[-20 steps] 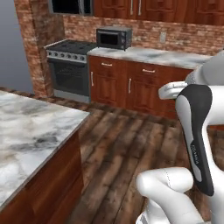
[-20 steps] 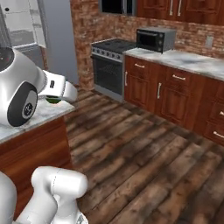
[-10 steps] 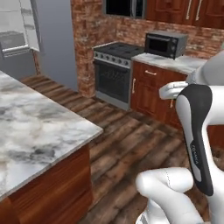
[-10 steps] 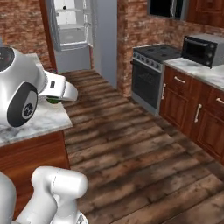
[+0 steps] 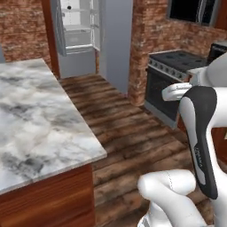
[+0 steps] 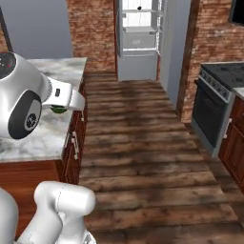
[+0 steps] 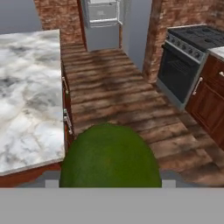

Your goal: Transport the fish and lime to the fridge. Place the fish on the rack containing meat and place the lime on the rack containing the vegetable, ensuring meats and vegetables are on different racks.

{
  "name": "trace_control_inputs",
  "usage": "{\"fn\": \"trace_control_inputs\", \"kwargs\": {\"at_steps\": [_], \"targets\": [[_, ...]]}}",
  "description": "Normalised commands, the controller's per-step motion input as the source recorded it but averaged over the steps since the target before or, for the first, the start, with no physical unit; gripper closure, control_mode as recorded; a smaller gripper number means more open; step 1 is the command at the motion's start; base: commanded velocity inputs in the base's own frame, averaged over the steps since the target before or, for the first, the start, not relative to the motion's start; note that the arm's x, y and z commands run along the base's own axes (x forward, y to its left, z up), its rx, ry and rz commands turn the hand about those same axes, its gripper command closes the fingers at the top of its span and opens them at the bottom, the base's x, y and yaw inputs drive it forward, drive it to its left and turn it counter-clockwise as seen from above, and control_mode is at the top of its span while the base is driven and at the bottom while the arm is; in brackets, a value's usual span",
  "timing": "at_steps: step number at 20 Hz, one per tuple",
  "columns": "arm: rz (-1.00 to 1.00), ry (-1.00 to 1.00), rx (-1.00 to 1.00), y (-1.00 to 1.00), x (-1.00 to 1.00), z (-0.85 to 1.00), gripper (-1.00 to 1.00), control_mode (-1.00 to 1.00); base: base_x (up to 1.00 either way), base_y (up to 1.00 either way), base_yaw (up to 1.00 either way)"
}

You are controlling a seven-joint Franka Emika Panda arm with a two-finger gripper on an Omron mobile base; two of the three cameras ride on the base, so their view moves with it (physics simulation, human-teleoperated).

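The kitchen had brick walls (image 5: 26,26) and a dark plank floor (image 7: 118,100) running away from the claw toward the far end of the room. To the claw's left lay the marble tabletop (image 7: 26,96) on its wooden base, close alongside. Straight ahead and well apart stood the fridge (image 7: 101,22), its door open and its white inside with pale shelves facing the claw; what lay on those shelves was too small to tell. To the right of that line, beyond a brick pillar, sat the stove (image 7: 183,65) with its dark oven door, and nearer on that side the brown cabinets (image 7: 212,100).

The claw (image 7: 110,175) was closed on the lime (image 7: 110,155), the green ball sitting right against the camera with the fingers hidden behind it. From the right base camera a sliver of the same green (image 6: 59,109) showed under the white wrist, above the tabletop's edge.

The relation that mattered was simple: the fridge lay nearly dead ahead of the claw, slightly to the left, down the open strip of floor between tabletop and stove. The lime, being round, had no long axis to line up. Judging by this, the carry was under way and the placing on a shelf was not yet done.
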Motion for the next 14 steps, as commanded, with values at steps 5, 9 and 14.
{"fn": "trace_control_inputs", "kwargs": {"at_steps": [5,9,14], "targets": [[0.0,0.0,0.0,0.0,0.0,0.0,1.0,1.0,0.82,-0.91,0.58],[0.0,0.0,0.0,0.0,0.0,0.0,1.0,1.0,0.67,-1.0,0.5],[0.0,0.0,0.0,0.0,0.0,0.0,1.0,1.0,0.99,-1.0,0.33]]}}
